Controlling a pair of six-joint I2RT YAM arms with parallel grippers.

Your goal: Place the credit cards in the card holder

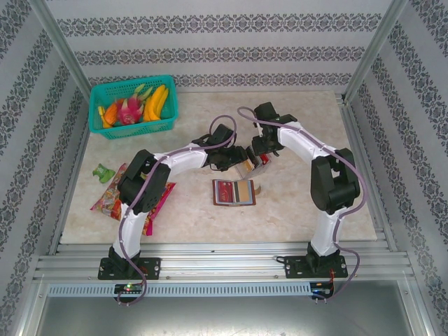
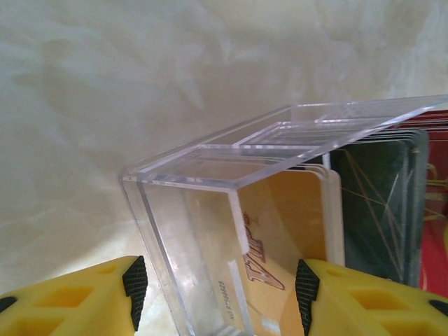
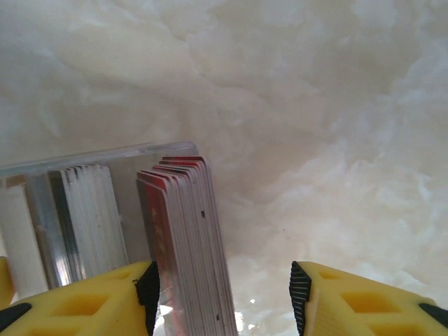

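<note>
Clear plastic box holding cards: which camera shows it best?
Left wrist view: the clear box is close, its walls and the cards inside plain to see. Right wrist view catches its rim and card edges; top view shows it tiny between the arms.

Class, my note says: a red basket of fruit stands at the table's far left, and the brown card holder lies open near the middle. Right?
The basket is teal, not red; the top external view shows it. The brown card holder does lie open near the middle.
</note>
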